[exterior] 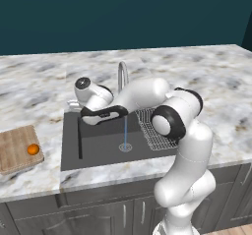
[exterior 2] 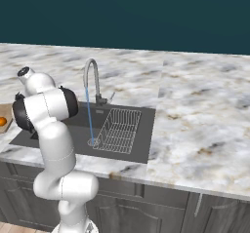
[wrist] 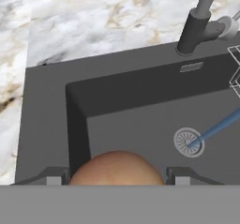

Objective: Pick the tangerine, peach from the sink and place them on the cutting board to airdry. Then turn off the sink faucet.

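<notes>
The reddish-cream peach (wrist: pixel 117 169) sits between my gripper's (wrist: pixel 118 177) two fingertips, raised over the front-left part of the dark sink (wrist: pixel 136 115); the gripper is shut on it. In the left base view my arm bends over the sink (exterior: pixel 103 150) and hides the peach. The orange tangerine (exterior: pixel 33 149) rests on the wooden cutting board (exterior: pixel 15 150) left of the sink. The faucet (exterior: pixel 122 76) stands behind the basin, and a blue water stream (exterior: pixel 126 131) runs from it onto the drain (wrist: pixel 188 142).
A wire rack (exterior: pixel 156 130) fills the right side of the sink. Marble counter (exterior: pixel 39 91) surrounds the basin, with dark cabinets below. The faucet's dark base (wrist: pixel 194 31) rises at the basin's back rim.
</notes>
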Available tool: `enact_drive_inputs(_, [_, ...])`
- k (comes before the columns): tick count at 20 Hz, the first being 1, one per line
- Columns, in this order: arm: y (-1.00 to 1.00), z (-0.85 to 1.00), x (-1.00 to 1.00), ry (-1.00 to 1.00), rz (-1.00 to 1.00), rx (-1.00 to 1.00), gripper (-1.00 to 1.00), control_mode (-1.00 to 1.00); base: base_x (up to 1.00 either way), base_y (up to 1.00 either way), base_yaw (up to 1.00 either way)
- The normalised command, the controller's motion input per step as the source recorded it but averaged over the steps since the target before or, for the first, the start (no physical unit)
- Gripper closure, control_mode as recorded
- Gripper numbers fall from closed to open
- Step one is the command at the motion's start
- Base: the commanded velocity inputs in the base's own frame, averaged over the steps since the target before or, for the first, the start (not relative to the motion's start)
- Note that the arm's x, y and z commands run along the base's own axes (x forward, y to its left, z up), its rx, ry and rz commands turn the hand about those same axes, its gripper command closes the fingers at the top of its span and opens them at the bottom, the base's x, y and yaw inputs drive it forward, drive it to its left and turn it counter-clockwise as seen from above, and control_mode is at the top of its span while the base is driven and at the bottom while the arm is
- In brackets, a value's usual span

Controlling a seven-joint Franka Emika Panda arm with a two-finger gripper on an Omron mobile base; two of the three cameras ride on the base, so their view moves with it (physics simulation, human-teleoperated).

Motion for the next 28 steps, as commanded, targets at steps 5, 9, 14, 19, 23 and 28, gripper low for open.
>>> enact_drive_inputs(5, [0.22, 0.2, -0.14, 0.0, 0.05, 0.0, 1.0, -1.0, 0.0, 0.0, 0.0])
enact_drive_inputs(9, [0.21, 0.2, -0.12, 0.01, 0.05, 0.0, 1.0, -1.0, 0.0, 0.0, 0.0])
enact_drive_inputs(14, [0.25, 0.07, -0.11, 0.03, 0.1, 0.0, 1.0, -1.0, 0.0, 0.0, 0.0])
enact_drive_inputs(19, [0.27, 0.01, -0.09, 0.02, 0.14, 0.0, 1.0, -1.0, 0.0, 0.0, 0.0])
enact_drive_inputs(23, [0.27, 0.03, -0.03, 0.01, 0.15, 0.0, 1.0, -1.0, 0.0, 0.0, 0.0])
enact_drive_inputs(28, [0.25, 0.12, 0.0, 0.0, 0.14, 0.0, 1.0, -1.0, 0.0, 0.0, 0.0])
